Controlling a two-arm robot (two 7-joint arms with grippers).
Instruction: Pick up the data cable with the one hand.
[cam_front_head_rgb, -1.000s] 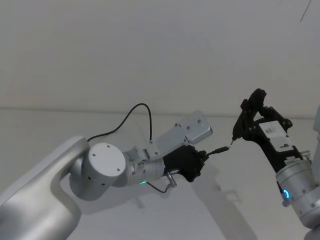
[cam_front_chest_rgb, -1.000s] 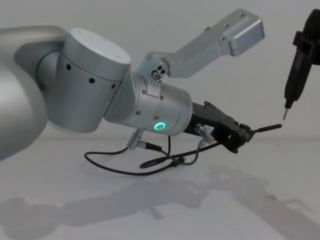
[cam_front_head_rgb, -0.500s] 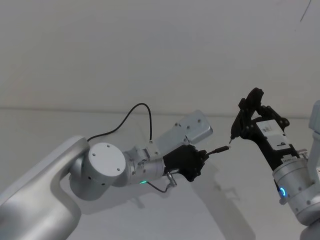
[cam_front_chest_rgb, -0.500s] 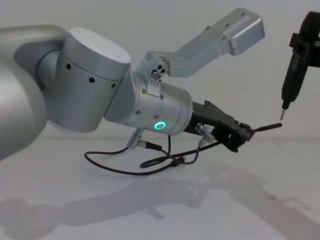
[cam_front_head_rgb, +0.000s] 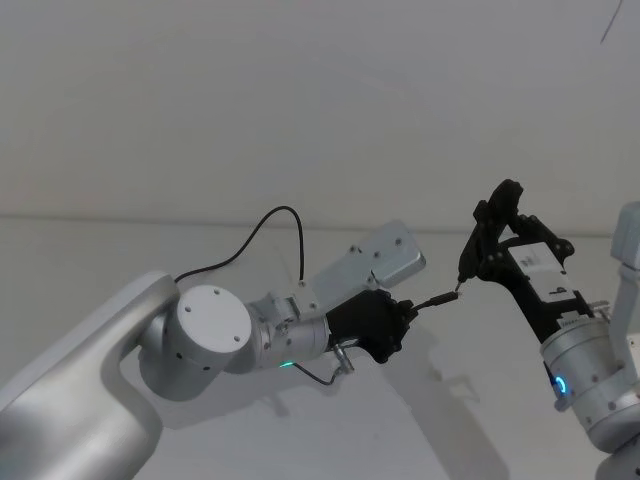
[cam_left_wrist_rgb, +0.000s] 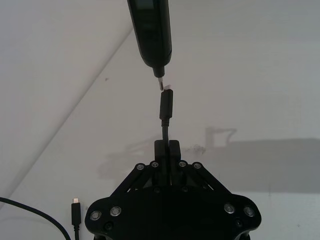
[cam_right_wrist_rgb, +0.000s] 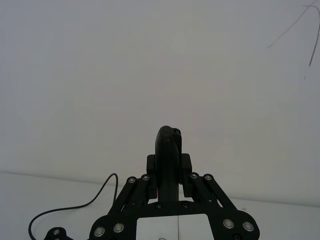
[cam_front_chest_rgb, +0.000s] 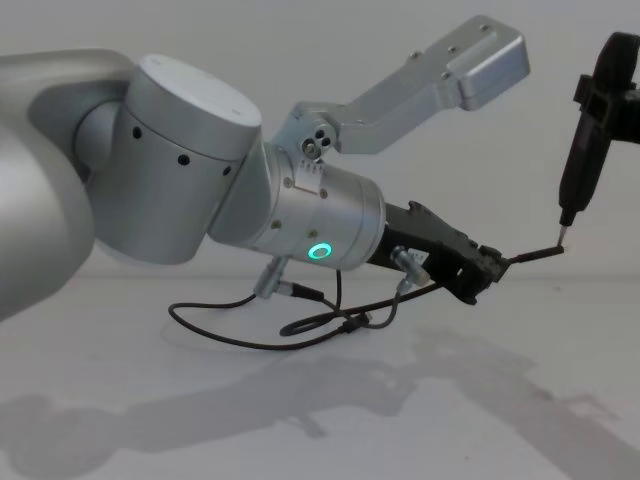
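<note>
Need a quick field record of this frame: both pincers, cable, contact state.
left pincer: shut on the data cable just behind its plug, held up off the table
data cable: plug end points out beyond the fingers; the rest trails down and loops on the white table
free plug: lying on the table
right pincer: shut on a black pen-like tool
tool tip: right at the plug's silver end; contact cannot be told

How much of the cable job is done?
Done: the left claw is shut on the data cable, holding its plug end up off the table. In hand: the right claw holds a slim black tool, its tip right at the plug. Left: the rest of the cable lies on the table.
</note>
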